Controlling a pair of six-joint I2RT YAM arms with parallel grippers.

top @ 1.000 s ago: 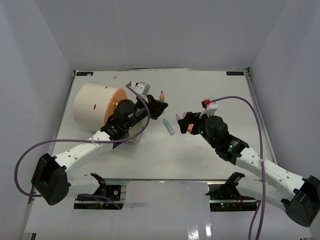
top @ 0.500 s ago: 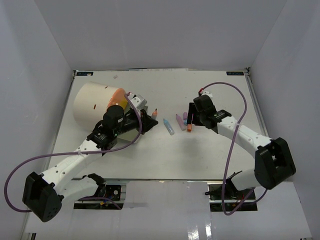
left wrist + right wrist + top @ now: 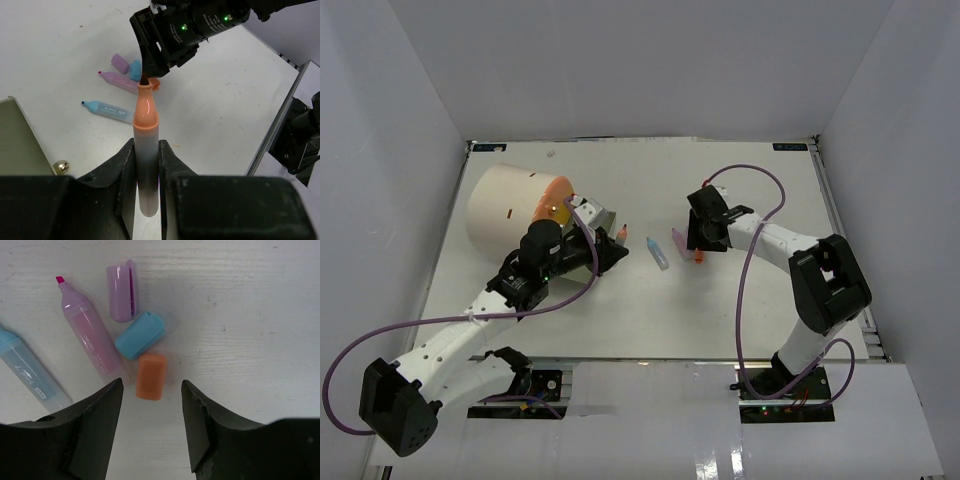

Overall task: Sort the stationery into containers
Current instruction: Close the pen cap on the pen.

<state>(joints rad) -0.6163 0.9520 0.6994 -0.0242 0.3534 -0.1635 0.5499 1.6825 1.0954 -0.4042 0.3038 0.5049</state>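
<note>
Right now your left gripper (image 3: pixel 146 150) is clamping the uncapped orange highlighter (image 3: pixel 145 125) near the cream cylinder (image 3: pixel 505 205). Your right gripper (image 3: pixel 151 386) is hovering with its jaws apart, straddling the orange cap (image 3: pixel 151 376), which is lying on the table (image 3: pixel 250 315).

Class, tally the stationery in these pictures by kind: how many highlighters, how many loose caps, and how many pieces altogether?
Highlighters: 3 (orange highlighter, pink highlighter, blue highlighter)
Loose caps: 3 (purple cap, blue cap, orange cap)
Total: 6
</note>
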